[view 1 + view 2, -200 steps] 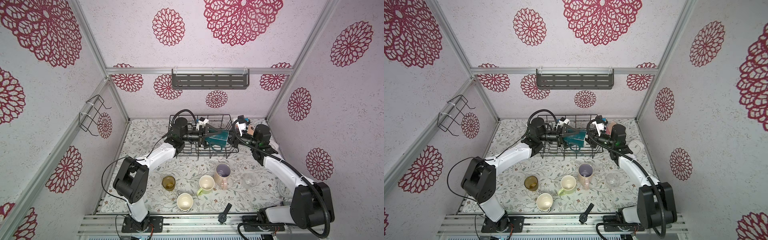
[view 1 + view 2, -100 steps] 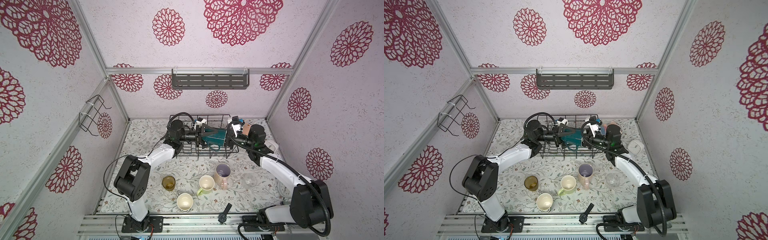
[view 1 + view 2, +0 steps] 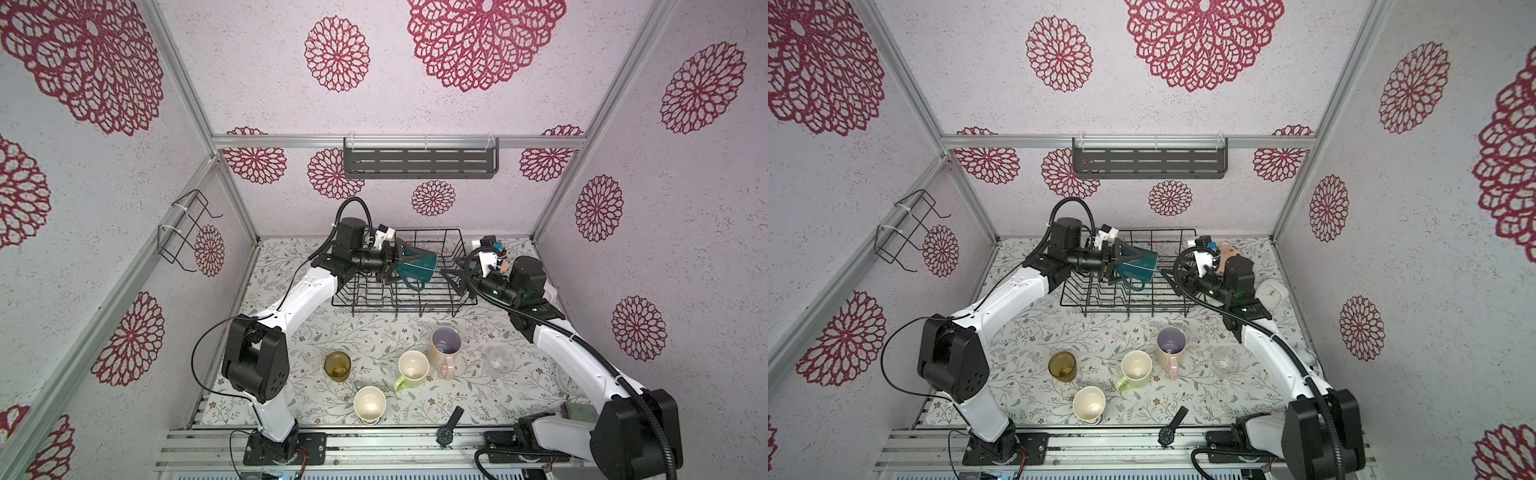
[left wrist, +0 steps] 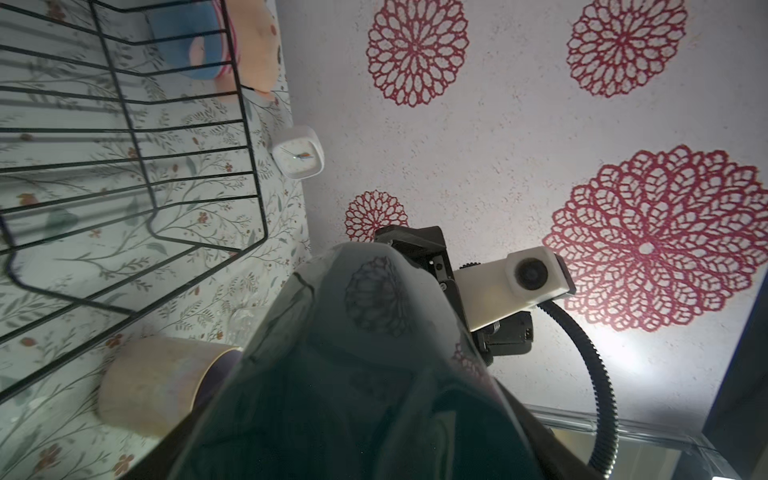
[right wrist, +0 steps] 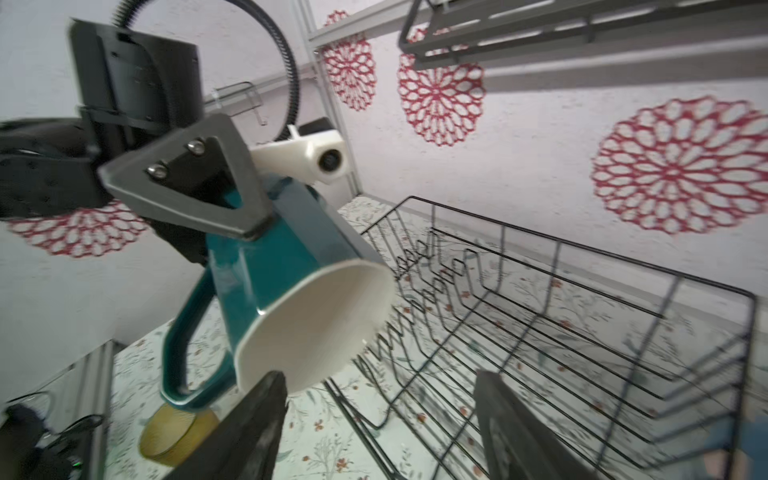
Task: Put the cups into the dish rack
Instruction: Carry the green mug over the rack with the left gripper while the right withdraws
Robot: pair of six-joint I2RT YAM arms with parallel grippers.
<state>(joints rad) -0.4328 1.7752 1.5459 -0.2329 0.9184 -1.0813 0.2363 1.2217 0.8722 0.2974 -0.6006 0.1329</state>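
— Where is the dark teal mug (image 3: 417, 266)?

— Clamped by its base in the left gripper (image 3: 395, 262), above the dish rack (image 3: 451, 297), lying on its side: mouth toward the right gripper (image 3: 454, 277), handle hanging down.

— And that right gripper?

— Jaws spread, empty, just beside the rim (the left arm alone carries it). Glossy teal outside, cream inside.

Six cups (image 3: 417, 266), one dish rack (image 3: 453, 266)
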